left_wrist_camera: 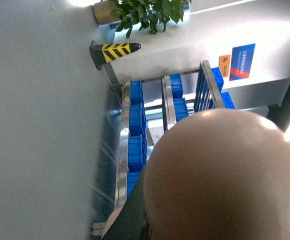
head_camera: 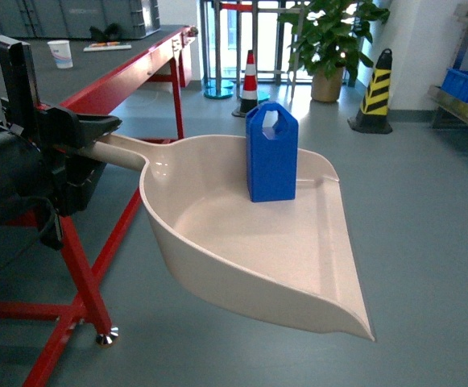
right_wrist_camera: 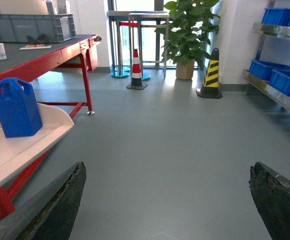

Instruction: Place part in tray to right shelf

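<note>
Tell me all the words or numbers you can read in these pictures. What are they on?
No text can be read.
Blue sign on the wall: white writing, too blurred.
Orange sign beside it: too small.
Paper cup on the red table: marks, too small.
Blue part and beige tray: no writing seen.

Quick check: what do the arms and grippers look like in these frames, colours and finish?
Left arm is matte black and blocky, with a black cable hanging beneath; its black gripper has angular jaws. The right gripper shows only two dark fingers with worn, rough-edged pads. No markings visible.
</note>
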